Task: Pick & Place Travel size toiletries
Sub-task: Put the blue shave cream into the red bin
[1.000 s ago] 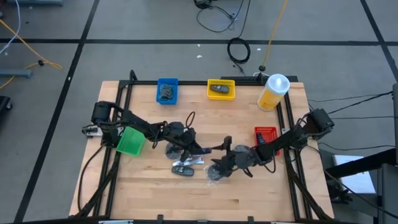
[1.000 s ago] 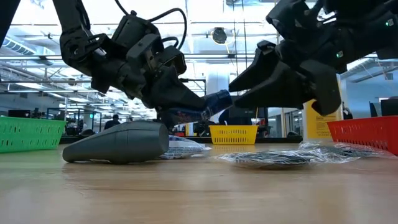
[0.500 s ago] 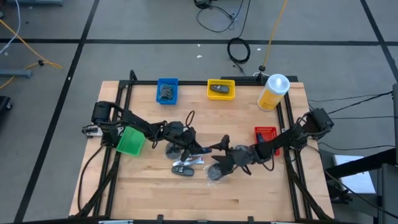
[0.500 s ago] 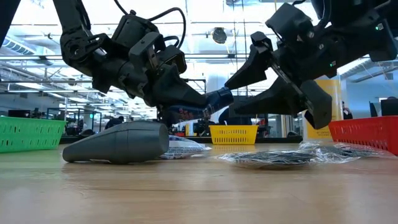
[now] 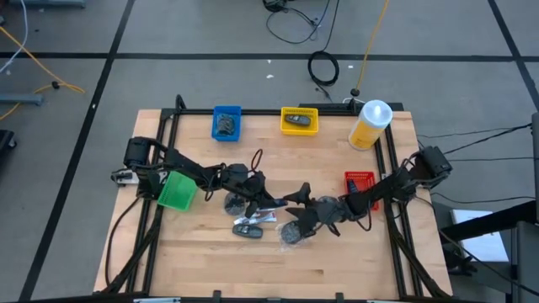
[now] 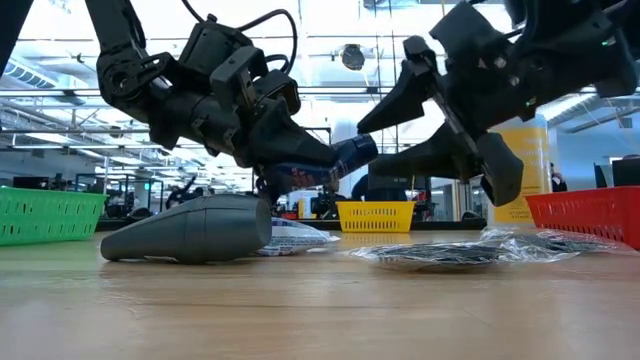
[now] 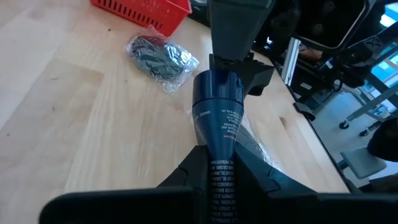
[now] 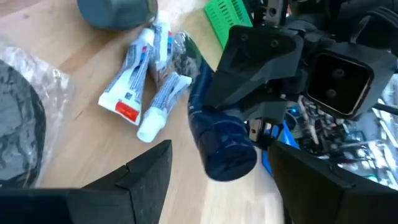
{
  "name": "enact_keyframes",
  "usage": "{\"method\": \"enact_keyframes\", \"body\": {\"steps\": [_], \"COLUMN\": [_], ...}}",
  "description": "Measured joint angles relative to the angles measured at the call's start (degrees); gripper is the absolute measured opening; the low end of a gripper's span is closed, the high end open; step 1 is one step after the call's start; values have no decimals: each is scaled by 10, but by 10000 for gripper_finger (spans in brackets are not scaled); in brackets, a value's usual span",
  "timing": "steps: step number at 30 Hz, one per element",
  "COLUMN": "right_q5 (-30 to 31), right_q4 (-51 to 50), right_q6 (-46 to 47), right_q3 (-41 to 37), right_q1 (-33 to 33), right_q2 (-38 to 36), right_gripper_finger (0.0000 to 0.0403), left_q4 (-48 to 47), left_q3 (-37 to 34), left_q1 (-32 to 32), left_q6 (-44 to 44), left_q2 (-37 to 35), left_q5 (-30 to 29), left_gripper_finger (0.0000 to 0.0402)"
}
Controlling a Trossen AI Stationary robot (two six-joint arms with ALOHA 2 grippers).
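holding a dark blue bottle, left jaws clamp; right jaws spread; yellow tray holds one.

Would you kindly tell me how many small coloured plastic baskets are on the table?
4: green basket by the left arm, blue basket and yellow basket along the far edge, red basket under the right arm. None seems hidden.

Both arms are matte black, chunky jointed segments with boxy housings near the wrists. The left hand has long tapered wedge-shaped black fingers, and a thin black cable loops out above its wrist. The right hand is the same build: flat, angular black plastic fingers, with a small green light glowing on its wrist housing.
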Motion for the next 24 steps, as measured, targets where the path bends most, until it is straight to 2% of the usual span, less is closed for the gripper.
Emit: {"method": "enact_keyframes", "body": {"steps": [3, 9, 13, 19, 24], "right_q5": [38, 36, 31, -73, -99], "right_q4": [-10, -18, 2, 22, 26], "right_q6": [-10, -16, -51, -93, -93], "right_q3": [0, 0, 0, 0, 0], "right_q1": [15, 25, 7, -38, -49], "right_q2": [0, 0, 0, 0, 0], "right_gripper_finger": [256, 256, 256, 256, 240], "left_q4": [1, 6, 8, 6, 5], "left_q3": [0, 0, 1, 18, 29], "left_q1": [0, 0, 0, 0, 0], "left_q6": [-3, -7, -8, -12, -12], "left_q2": [0, 0, 0, 0, -1], "left_q5": [0, 1, 1, 13, 29], "left_gripper_finger": [42, 42, 42, 42, 42]}}
